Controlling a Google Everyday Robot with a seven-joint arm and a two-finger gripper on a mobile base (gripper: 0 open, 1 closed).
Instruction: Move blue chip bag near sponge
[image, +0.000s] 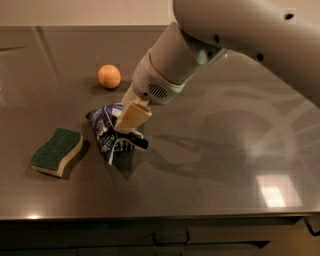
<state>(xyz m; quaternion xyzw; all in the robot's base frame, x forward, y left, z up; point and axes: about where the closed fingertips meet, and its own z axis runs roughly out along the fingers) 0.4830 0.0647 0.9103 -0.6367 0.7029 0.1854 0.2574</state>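
Observation:
The blue chip bag (107, 131), dark navy foil with white and light-blue panels, is crumpled just right of the sponge (57, 151). The sponge has a dark green top over a pale cream base and lies on the grey counter at the left. My gripper (130, 120) comes down from the upper right on a thick white arm and is opening at the bag's upper right part, its tan finger (134, 116) across the foil. The bag's lower tip is at or just above the counter; a narrow gap separates bag and sponge.
An orange ball (109, 76) sits on the counter behind the bag, to the upper left of the arm. The grey counter (225, 165) stretches wide to the right. Its front edge (150, 216) runs along the bottom, with dark drawers below.

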